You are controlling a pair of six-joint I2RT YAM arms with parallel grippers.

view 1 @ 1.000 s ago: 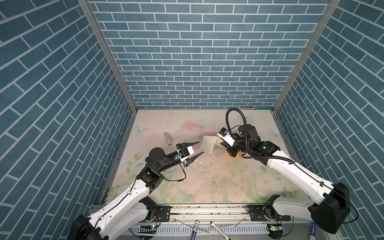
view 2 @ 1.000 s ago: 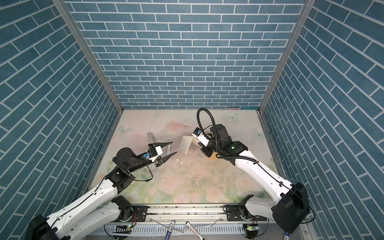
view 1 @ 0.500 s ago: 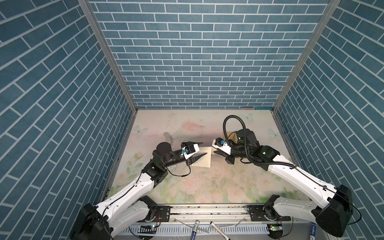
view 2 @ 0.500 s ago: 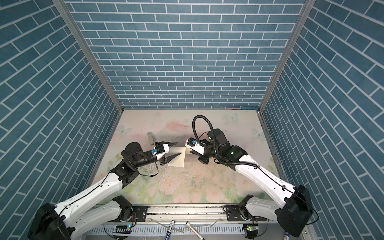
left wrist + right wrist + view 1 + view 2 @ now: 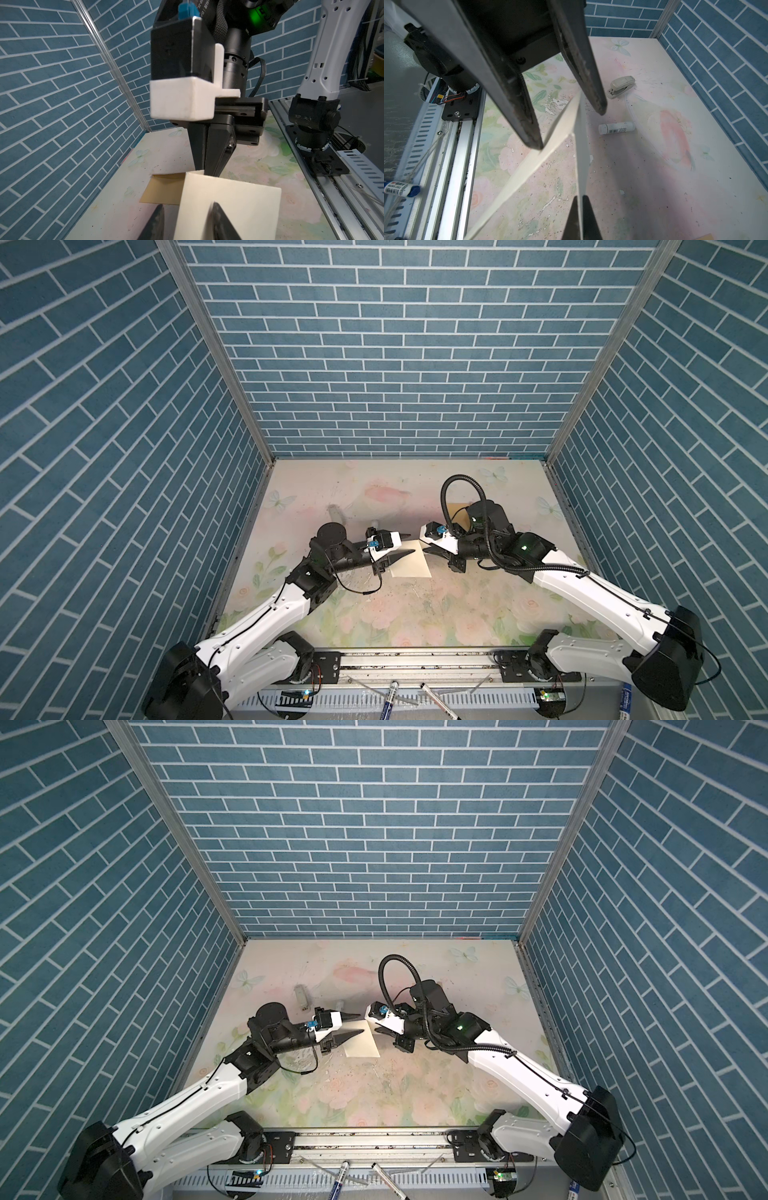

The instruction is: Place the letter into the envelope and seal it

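The letter (image 5: pixel 409 566) is a pale beige folded sheet held on edge above the table, seen in both top views (image 5: pixel 362 1046). My right gripper (image 5: pixel 579 197) is shut on its near corner, the paper pinched between the fingertips (image 5: pixel 423 549). My left gripper (image 5: pixel 410 543) reaches in from the left, open, with its two fingers straddling one leaf of the sheet (image 5: pixel 228 203) and a gap on each side. The mustard envelope (image 5: pixel 164 191) lies flat on the table behind the letter, mostly hidden under my right arm in a top view (image 5: pixel 459 514).
A grey stapler (image 5: pixel 620 86) and a white glue stick (image 5: pixel 616 127) lie on the floral table behind my left gripper. They also show in a top view: stapler (image 5: pixel 301 996), glue stick (image 5: pixel 340 1004). Markers (image 5: pixel 390 697) rest on the front rail. Blue brick walls enclose three sides.
My left gripper has moved right to the letter and its jaws have narrowed around the sheet. My right gripper carried the letter left and toward the front.
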